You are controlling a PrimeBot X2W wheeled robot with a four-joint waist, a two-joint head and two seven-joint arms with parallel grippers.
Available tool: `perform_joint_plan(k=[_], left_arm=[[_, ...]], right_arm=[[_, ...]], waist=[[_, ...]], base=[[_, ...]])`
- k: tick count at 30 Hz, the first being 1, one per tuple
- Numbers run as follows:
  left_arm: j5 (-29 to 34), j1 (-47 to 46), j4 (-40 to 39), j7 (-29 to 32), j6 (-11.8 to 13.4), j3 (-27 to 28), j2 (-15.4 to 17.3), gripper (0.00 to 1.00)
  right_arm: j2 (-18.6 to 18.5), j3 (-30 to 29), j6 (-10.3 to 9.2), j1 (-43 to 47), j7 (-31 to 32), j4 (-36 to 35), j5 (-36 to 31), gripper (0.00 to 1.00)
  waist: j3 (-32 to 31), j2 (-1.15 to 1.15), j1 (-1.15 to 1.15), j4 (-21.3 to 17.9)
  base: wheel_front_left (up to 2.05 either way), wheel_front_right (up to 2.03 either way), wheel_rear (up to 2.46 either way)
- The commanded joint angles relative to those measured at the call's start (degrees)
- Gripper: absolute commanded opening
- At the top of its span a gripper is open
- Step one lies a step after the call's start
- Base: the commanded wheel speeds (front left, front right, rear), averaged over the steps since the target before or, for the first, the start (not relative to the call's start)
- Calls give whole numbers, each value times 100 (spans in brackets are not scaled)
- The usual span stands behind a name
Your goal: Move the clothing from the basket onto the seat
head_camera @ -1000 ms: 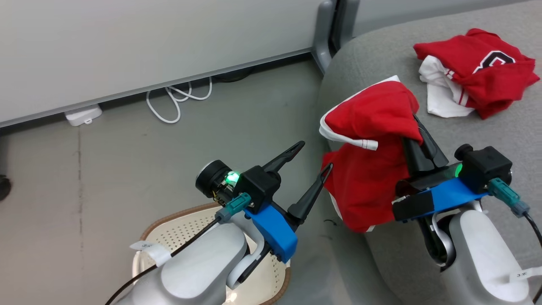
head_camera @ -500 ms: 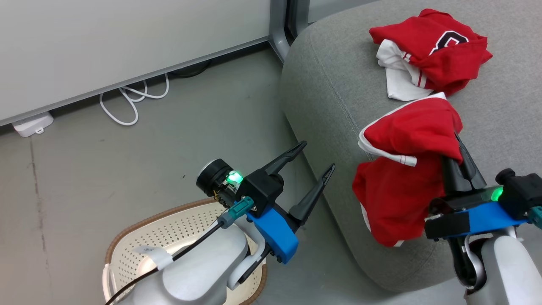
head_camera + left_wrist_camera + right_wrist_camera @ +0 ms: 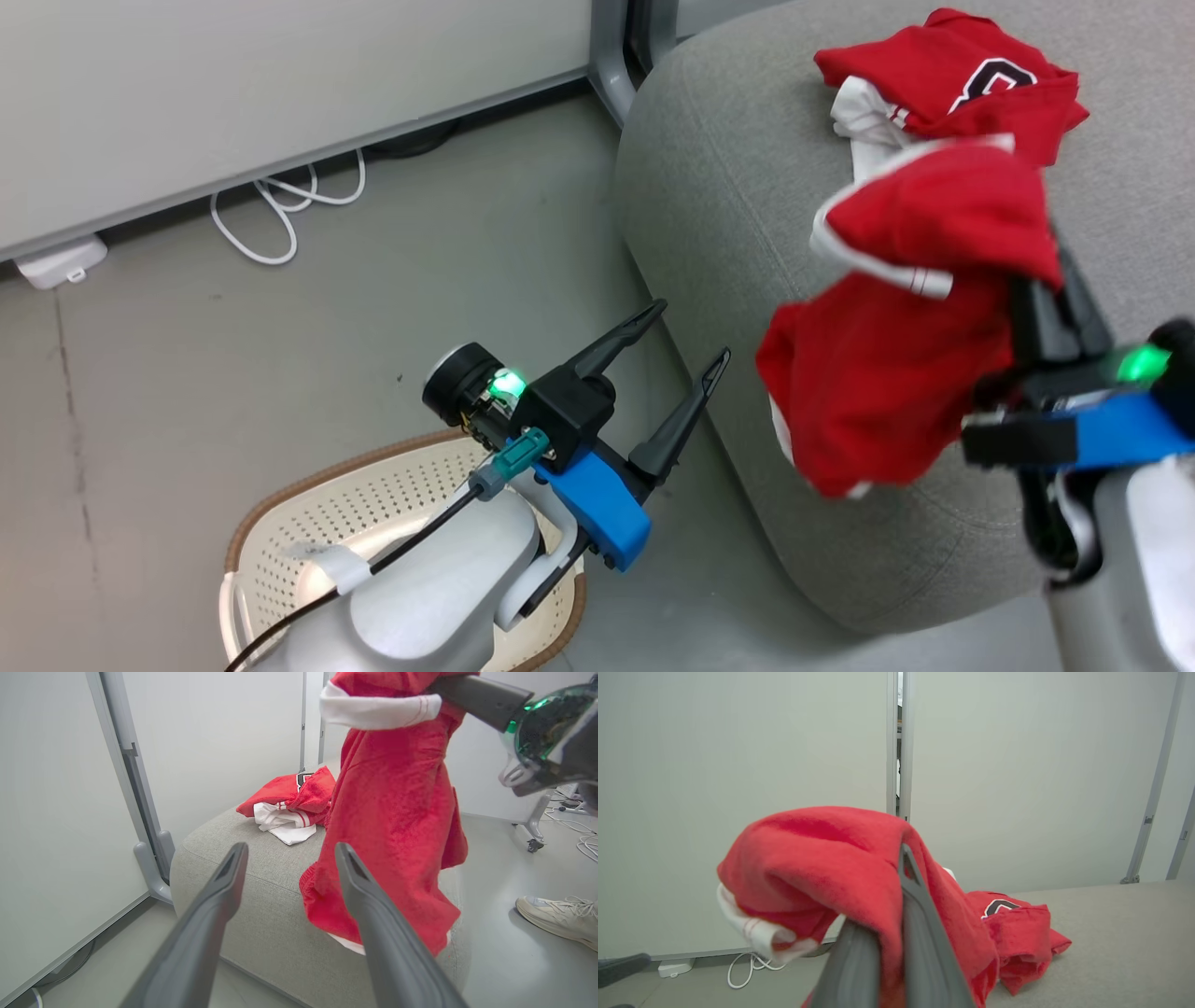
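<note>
At the far left of the head view a small white box (image 3: 51, 261) lies on the grey floor (image 3: 233, 373) against the wall, with a loop of white cable (image 3: 280, 210) just to its right. In the lower left corner stands the basket (image 3: 280, 532), cream with a brown rim, and my pale left forearm hides part of it. My left gripper (image 3: 691, 330) sits at the centre of the frame above the floor, its two dark fingers spread wide with nothing between them. Their tips point up and to the right towards the rounded edge of the seat (image 3: 728, 187).

That light-grey seat takes up the right half of the frame. In front of it hangs a red garment (image 3: 896, 373) with white trim, draped over the fingers of my right gripper (image 3: 1053, 303) at the right edge. The jaws are closed tight on the cloth, as my right wrist view shows, with red fabric pinched between the two fingers. The garment falls down past the seat's front edge; I cannot tell whether its hem touches the upholstery.

In the upper right corner another red garment (image 3: 962, 84) with white panels lies crumpled on the seat. At the right edge of my left wrist view a person's pale shoe (image 3: 556, 914) rests on the floor
</note>
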Motion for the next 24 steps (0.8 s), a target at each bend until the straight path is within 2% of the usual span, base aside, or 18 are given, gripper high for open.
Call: perform_joint_plan(k=[1, 7, 13, 19, 24], left_arm=[[67, -97, -37, -25, 31, 67, 31, 100], [195, -394, -97, -16, 51, 100, 25, 100], [360, -830, -136, 107, 19, 85, 73, 100], [513, -1185, -182, 176, 26, 69, 136, 100], [602, -1393, -183, 229, 2, 38, 154, 100]], right_arm=[[-118, -34, 3, -350, -4, -60, -6, 0], [-377, -309, 3, -1431, -3, -192, -65, 0], [-775, -895, 3, -2637, -3, -225, -23, 0], [-1379, -1498, 3, -3711, -3, 16, 20, 0], [-2069, -1754, 3, -4412, -3, 612, 51, 0]], waist=[[139, 0, 0, 31], [725, 0, 0, 168], [1592, 0, 0, 360], [2264, 0, 0, 432], [2664, 0, 0, 455]], base=[[0, 0, 0], [0, 0, 0], [0, 0, 0], [0, 0, 0], [0, 0, 0]])
